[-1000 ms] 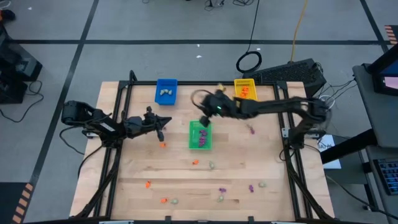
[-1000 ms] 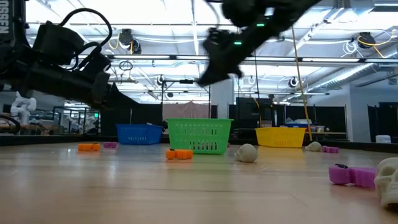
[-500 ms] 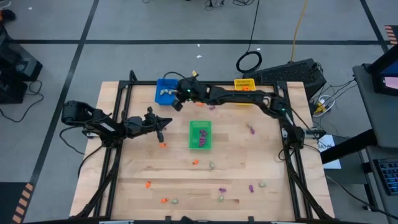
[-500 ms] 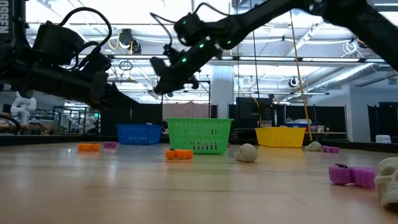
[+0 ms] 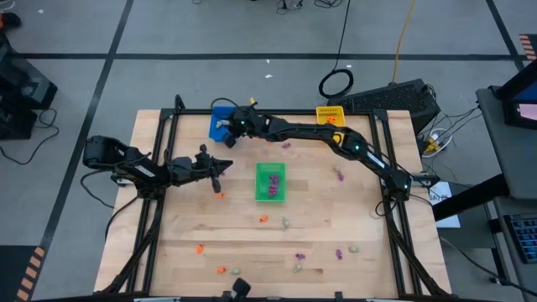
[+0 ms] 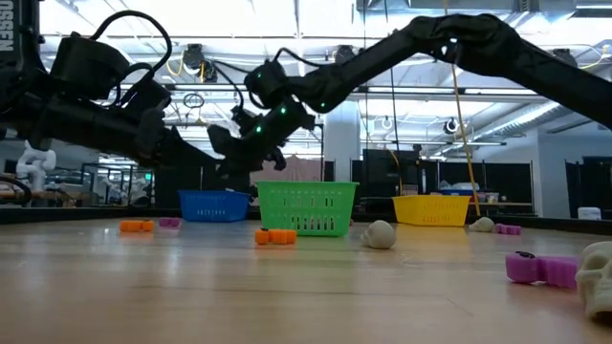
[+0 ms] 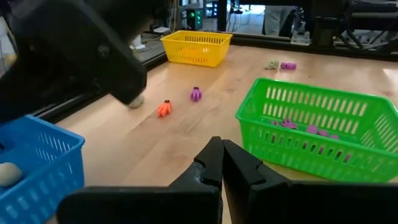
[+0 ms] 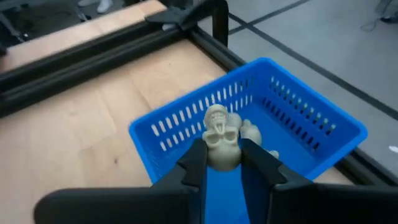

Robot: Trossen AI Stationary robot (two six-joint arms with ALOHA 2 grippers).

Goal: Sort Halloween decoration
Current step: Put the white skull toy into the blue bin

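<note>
My right gripper (image 8: 222,163) is pinched on a pale skull trinket (image 8: 219,142), jaws narrowed to its width, one finger (image 8: 194,165) on each side of it. It hangs over the blue tray (image 8: 323,127), which already holds a few pale trinkets (image 8: 251,132). From overhead the right gripper (image 5: 228,134) sits at about eleven o'clock on the table (image 5: 185,218), the arm stretched across from the three o'clock edge.

My left gripper (image 7: 222,163) has its fingers pressed together with nothing between them. It waits at about nine o'clock (image 5: 220,168), above bare wood, pointing toward the green tray (image 5: 269,181).

The green tray sits near the table's centre and holds purple trinkets (image 7: 298,126). The yellow tray (image 5: 330,117) is at one o'clock with orange pieces inside.

The rest of the decoration lies loose on the wood. An orange piece (image 5: 220,195) is just at nine o'clock of the green tray; another orange one (image 5: 263,219) and a pale one (image 5: 285,223) lie at its six o'clock. A purple piece (image 5: 340,175) rests at three o'clock of it. Along the six o'clock edge lie more orange (image 5: 200,248), purple (image 5: 299,256) and pale (image 5: 354,249) bits, well apart.
</note>
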